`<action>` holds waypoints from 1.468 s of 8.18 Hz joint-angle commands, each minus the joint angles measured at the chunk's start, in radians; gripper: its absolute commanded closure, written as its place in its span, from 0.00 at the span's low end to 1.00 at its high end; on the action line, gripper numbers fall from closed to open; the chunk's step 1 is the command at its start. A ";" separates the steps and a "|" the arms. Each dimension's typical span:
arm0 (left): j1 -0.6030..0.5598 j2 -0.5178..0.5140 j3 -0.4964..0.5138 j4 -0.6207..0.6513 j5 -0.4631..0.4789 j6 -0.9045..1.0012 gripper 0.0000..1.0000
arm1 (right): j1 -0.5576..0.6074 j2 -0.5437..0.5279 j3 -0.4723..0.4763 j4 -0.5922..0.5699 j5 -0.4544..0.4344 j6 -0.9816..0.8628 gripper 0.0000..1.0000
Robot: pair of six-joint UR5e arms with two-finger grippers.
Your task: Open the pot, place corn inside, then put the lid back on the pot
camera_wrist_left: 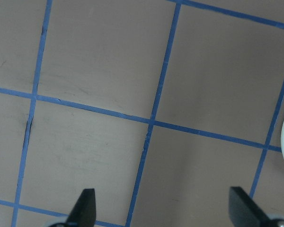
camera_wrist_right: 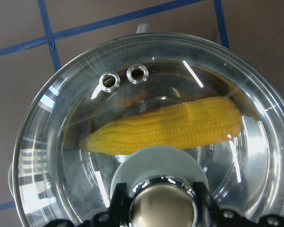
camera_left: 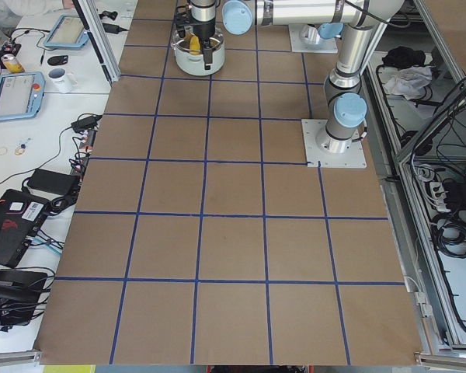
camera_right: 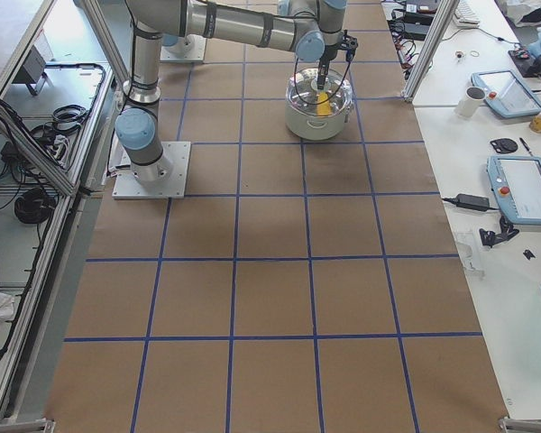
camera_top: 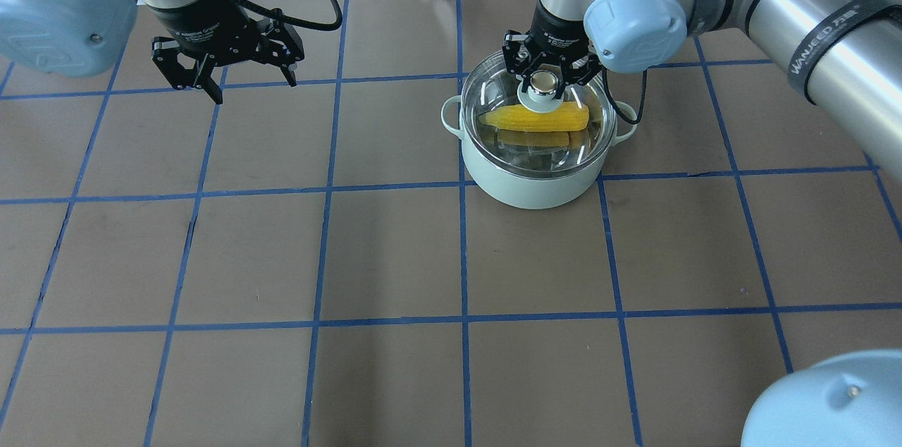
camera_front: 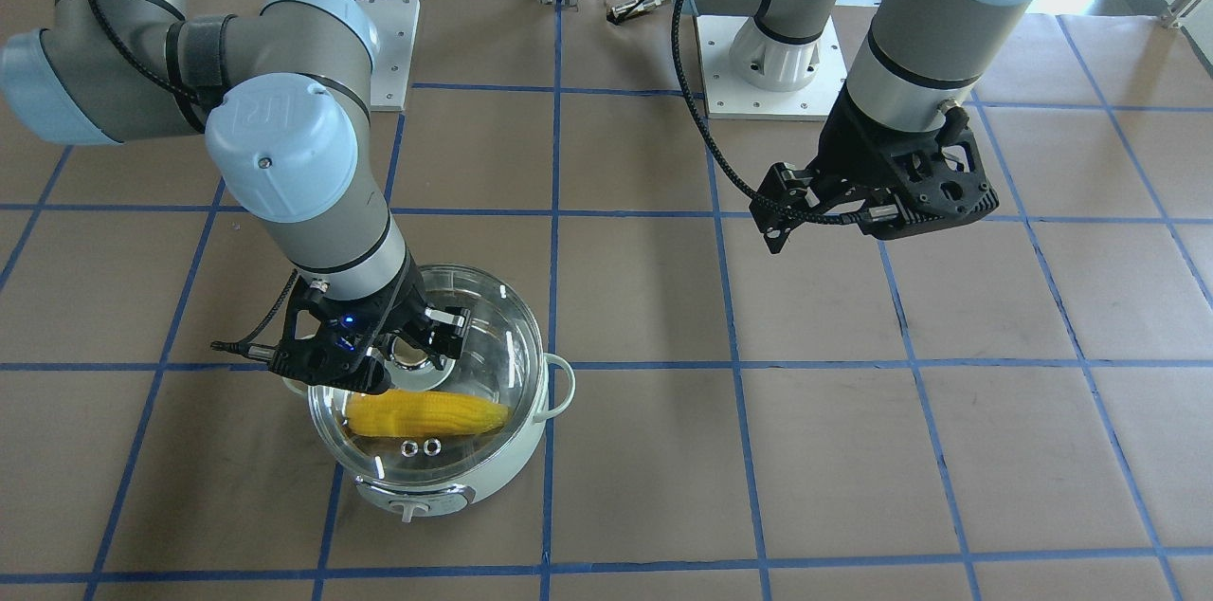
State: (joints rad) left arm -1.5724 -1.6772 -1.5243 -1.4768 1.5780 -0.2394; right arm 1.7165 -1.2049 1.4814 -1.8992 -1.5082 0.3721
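1. The right gripper stands straight above the pot. Its two fingers press on opposite sides of the lid's knob and are clamped on it, with the gold-topped cap between them.
2. The lid spreads out beneath those fingers and covers the pot's whole mouth. Whether its rim sits fully down on the pot cannot be told.
3. The corn lies flat inside the pot, under the glass, just past the fingertips and crosswise to them.
4. Two vent rings sit in the glass beyond the corn, on the side away from the fingers. The control knob is on the pot wall further out that same way.
5. The pot's loop handles stick out to either side of the clamped fingers.
6. The left gripper hangs well apart from the pot with its fingertips spread wide. Between and below them show only the brown table and a crossing of blue tape lines.
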 commanded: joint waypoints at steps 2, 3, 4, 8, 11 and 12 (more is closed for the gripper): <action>0.000 -0.001 -0.001 0.001 0.000 0.003 0.00 | -0.002 0.002 0.000 -0.003 -0.001 0.007 0.15; 0.000 -0.001 -0.001 0.001 0.000 -0.001 0.00 | -0.002 0.001 0.000 -0.008 0.000 0.008 0.09; -0.001 -0.001 -0.001 0.001 0.000 0.000 0.00 | -0.002 -0.005 -0.013 -0.008 -0.001 -0.001 0.06; 0.000 -0.001 -0.001 0.001 -0.001 -0.003 0.00 | -0.136 -0.160 -0.039 0.130 -0.020 -0.240 0.00; 0.000 -0.001 -0.001 0.001 -0.001 -0.003 0.00 | -0.118 -0.347 -0.024 0.352 -0.032 -0.240 0.00; 0.000 -0.001 -0.001 0.001 -0.001 -0.001 0.00 | -0.082 -0.361 -0.024 0.364 -0.032 -0.263 0.00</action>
State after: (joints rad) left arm -1.5724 -1.6782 -1.5248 -1.4757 1.5775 -0.2389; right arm 1.5916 -1.5046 1.4511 -1.6048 -1.5369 0.1344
